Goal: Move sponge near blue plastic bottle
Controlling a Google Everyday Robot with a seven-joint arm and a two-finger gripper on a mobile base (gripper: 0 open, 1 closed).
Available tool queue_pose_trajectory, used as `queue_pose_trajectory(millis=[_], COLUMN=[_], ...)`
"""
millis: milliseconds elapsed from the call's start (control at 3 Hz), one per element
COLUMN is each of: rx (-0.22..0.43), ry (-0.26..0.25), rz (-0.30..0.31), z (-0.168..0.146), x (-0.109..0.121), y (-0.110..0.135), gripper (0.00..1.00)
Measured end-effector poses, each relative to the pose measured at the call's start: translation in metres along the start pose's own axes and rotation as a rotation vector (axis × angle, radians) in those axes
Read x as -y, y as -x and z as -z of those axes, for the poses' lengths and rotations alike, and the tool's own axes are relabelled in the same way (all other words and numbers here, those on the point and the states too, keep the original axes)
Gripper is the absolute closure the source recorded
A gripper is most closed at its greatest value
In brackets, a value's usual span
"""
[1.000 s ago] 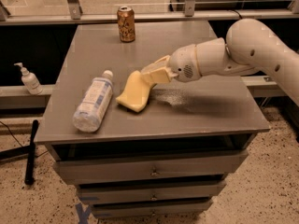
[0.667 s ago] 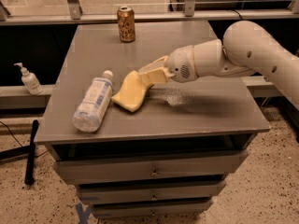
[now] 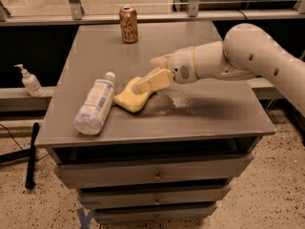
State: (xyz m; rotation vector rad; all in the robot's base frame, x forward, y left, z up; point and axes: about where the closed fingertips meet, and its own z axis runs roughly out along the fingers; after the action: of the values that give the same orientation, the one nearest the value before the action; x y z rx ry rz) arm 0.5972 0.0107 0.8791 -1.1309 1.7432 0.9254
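Observation:
The pale yellow sponge (image 3: 127, 99) rests on the grey table top (image 3: 209, 118), just right of the blue plastic bottle (image 3: 94, 108). The bottle lies on its side, its white cap pointing to the back right, touching the sponge's left tip. My gripper (image 3: 143, 83) reaches in from the right on the white arm (image 3: 248, 56) and is open at the sponge's right end. Its yellowish fingers (image 3: 155, 80) cover that end.
A brown-gold drink can (image 3: 128, 24) stands at the back of the table. A white pump dispenser (image 3: 30, 81) sits on a ledge left of the table. A black pole (image 3: 31, 154) leans on the floor at the left. Drawers are below the top.
The gripper has barely moved, and the sponge lies about where it was beside the bottle. The bottle and the can have not moved.

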Motion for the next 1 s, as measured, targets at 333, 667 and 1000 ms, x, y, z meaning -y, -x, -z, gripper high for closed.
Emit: queue_pose_trajectory(millis=[333,667,1000], rx=[0.002,-0.019,-0.039], ry=[-0.002,-0.092,-0.205], rz=[-0.001,0.066,0.186], z=[0.0,0.057,0.143], x=[0.0,0.023,0.046], y=[0.0,0.004,0.012], gripper=[0.0,0.0,0.0])
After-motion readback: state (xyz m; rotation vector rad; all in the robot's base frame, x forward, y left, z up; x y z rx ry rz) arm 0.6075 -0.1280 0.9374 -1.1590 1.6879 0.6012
